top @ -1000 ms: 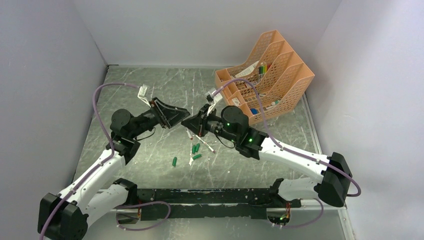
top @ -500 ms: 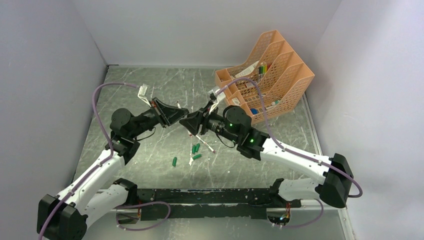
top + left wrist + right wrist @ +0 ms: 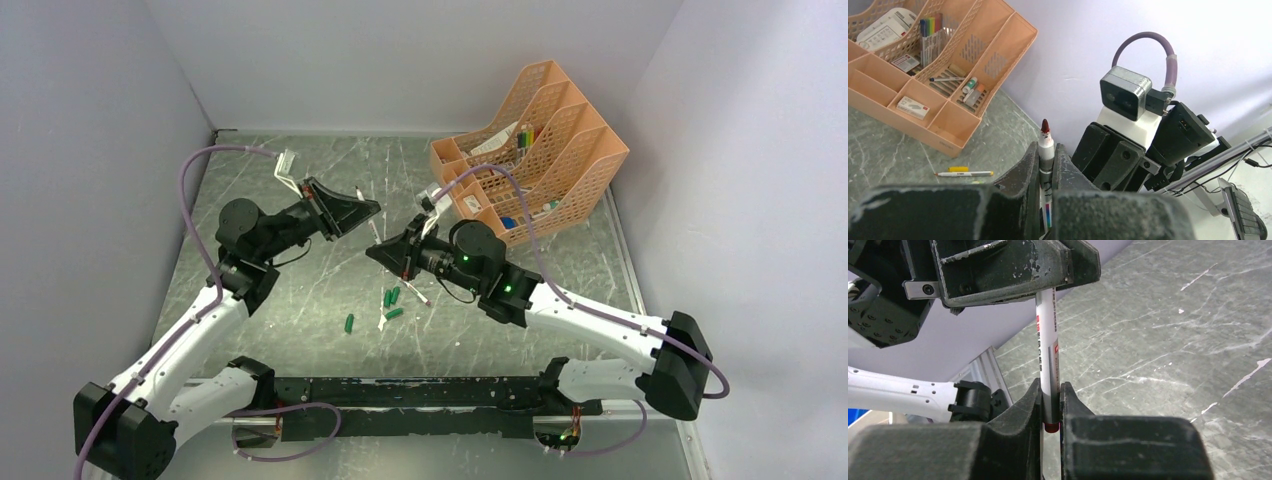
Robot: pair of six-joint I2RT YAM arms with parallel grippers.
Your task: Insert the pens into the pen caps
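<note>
Pen (image 3: 1045, 142) clamped in left gripper (image 3: 1047, 151) jaws near red tip; right gripper (image 3: 1050, 392) jaws pinch its tail; green caps (image 3: 391, 298) at 6 o'clock from it.

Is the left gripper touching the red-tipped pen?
Touching. Left wrist view: the left gripper has both fingers pressed against the red-tipped pen.

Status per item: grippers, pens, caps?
left gripper, shut on pen
right gripper, shut on a pen; same one, cannot tell
pen in left gripper, uncapped, red tip bare
pen caps, loose on table
spare pen, lying on table
</note>
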